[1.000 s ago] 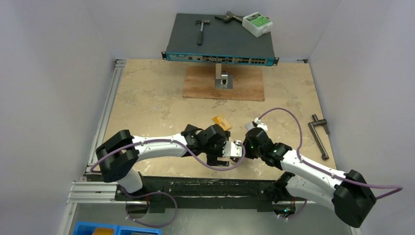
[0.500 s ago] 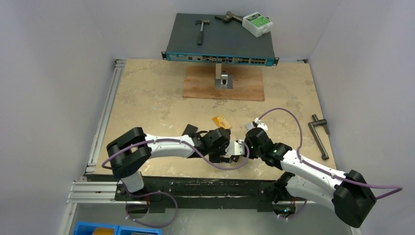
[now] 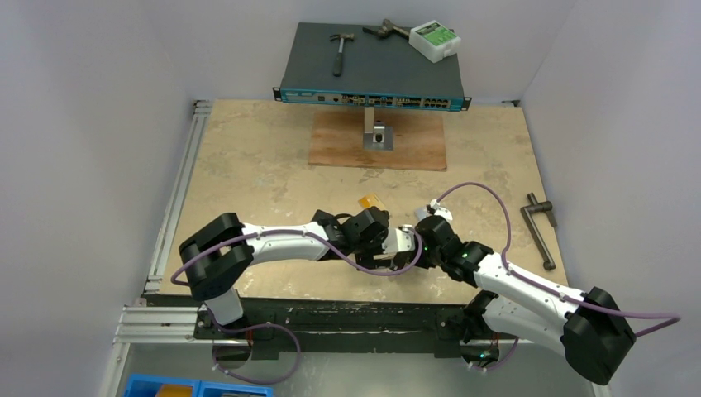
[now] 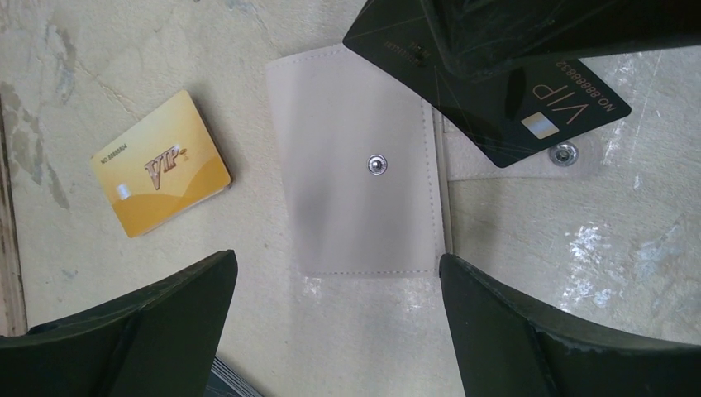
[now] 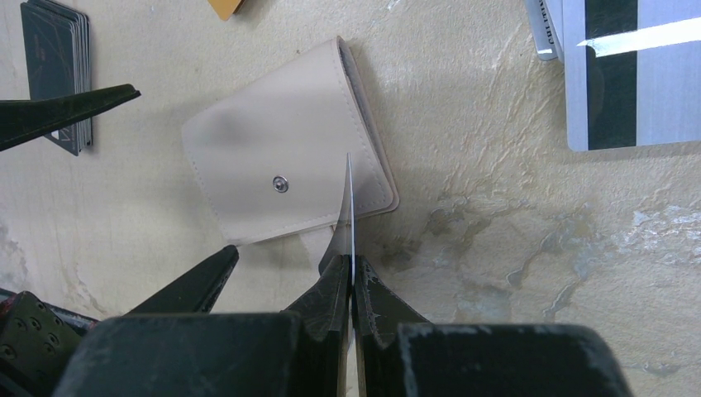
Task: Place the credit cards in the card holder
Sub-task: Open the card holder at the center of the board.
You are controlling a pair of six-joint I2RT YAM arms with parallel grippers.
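Observation:
The beige card holder (image 4: pixel 360 194) lies folded shut on the table, its snap tab (image 4: pixel 565 154) out to one side. My left gripper (image 4: pixel 339 331) hovers open over it, one finger on each side. My right gripper (image 5: pixel 352 269) is shut on a black credit card (image 4: pixel 512 116), seen edge-on (image 5: pixel 350 207) over the holder's (image 5: pixel 281 178) tab side. An orange-yellow card (image 4: pixel 161 174) lies flat beside the holder. Silver-grey cards (image 5: pixel 628 74) and a dark stack of cards (image 5: pixel 58 74) lie nearby. From above, both grippers (image 3: pixel 384 244) (image 3: pixel 416 242) meet at the table's front middle.
A network switch (image 3: pixel 372 70) with a hammer (image 3: pixel 339 50) and a white box (image 3: pixel 436 39) on it stands at the back. A wooden board (image 3: pixel 379 141) lies in front of it. A metal handle tool (image 3: pixel 539 231) lies at the right edge.
My left arm has moved slightly toward the back, bringing its open gripper over the card holder. The right gripper has held still with the black card.

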